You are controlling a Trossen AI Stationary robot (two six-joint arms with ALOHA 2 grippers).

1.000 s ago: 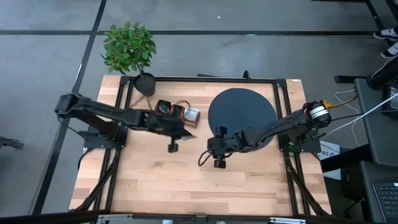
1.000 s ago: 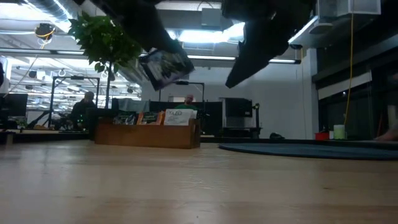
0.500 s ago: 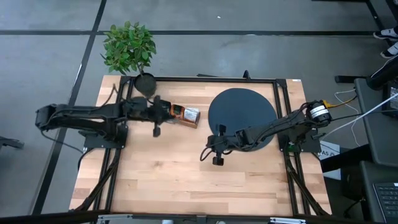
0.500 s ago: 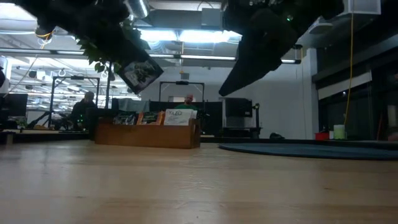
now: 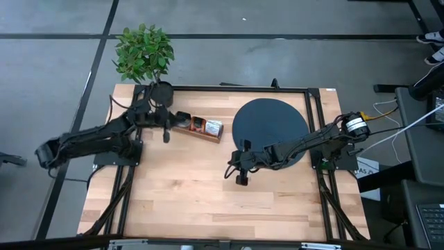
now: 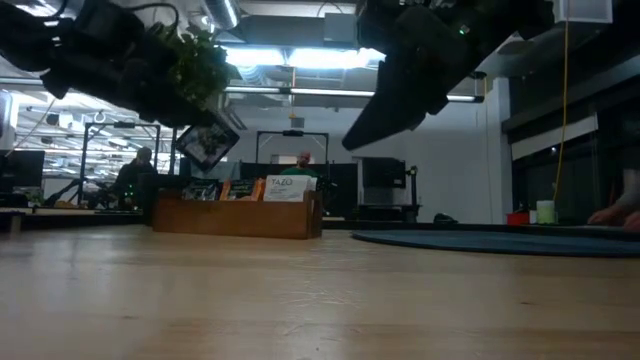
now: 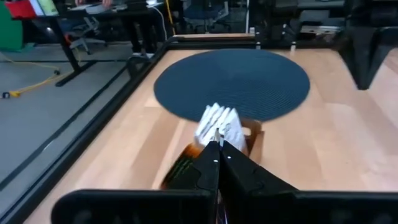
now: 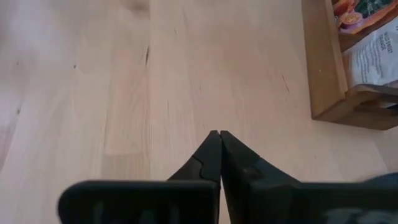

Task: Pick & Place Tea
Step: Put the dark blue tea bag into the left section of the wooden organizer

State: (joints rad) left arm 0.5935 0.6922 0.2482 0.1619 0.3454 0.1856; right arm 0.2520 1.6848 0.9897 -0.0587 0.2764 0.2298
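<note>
The left gripper (image 6: 205, 135), jaws pinching a dark sachet (image 6: 208, 145), hangs above the tray (image 5: 198, 126) end near the plant (image 5: 143, 52), so placing seems in hand: next lower and release, while the right gripper (image 5: 241, 178), jaws pressed together, waits over the desk (image 5: 208, 201).

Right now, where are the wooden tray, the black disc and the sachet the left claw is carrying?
wooden tray (image 6: 240, 216): low view, on its front wall.
black disc (image 5: 270, 118): high view, on its bare middle.
dark sachet (image 6: 208, 146): low view, on its face, held up in the air by the left claw.
</note>
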